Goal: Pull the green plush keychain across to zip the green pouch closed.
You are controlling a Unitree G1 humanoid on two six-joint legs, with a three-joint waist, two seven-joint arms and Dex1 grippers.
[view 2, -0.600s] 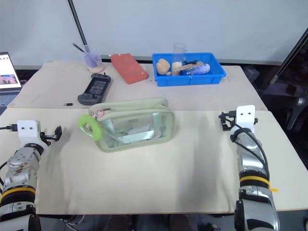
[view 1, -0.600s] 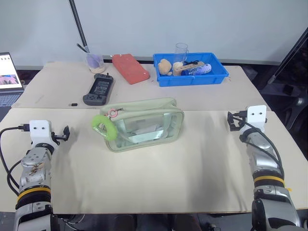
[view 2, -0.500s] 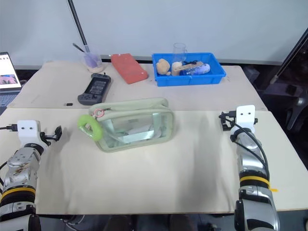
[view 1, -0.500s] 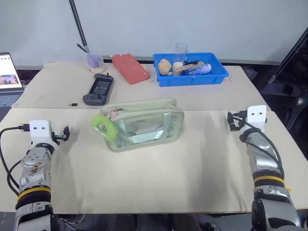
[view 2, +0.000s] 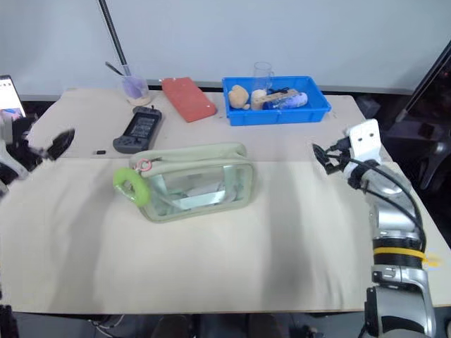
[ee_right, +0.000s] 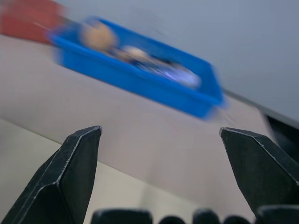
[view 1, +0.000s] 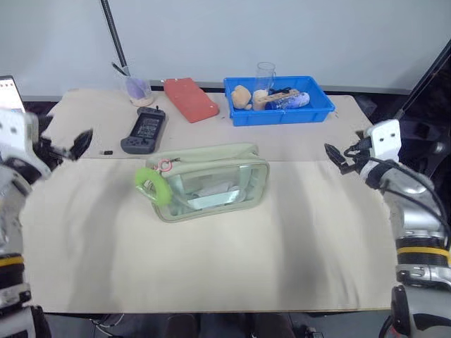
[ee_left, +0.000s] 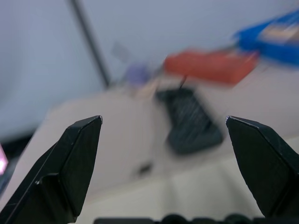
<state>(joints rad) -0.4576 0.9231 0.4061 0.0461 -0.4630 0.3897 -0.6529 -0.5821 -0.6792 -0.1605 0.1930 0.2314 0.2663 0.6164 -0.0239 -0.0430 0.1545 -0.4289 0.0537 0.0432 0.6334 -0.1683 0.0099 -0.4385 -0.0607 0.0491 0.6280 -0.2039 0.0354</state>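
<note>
Both arms had lifted off the table and swung up and outward since a moment before, while the pouch had not shifted at all. My left gripper hung out at the left edge, level with the black handheld device, its fingers spread wide on nothing. My right gripper hovered well to the right of the pouch, fingers likewise spread and empty; its wrist view looked toward the blue bin at the back.

That pouch sat in the middle of the table, and the fuzzy green keychain hung at its left end, by the small pink clasp. I judged the zip not yet pulled, since the ring was at the left end. With both arms raised I read this as the start of the reach: nothing was gripped yet, and the left gripper was the nearer one to the ring.
</note>
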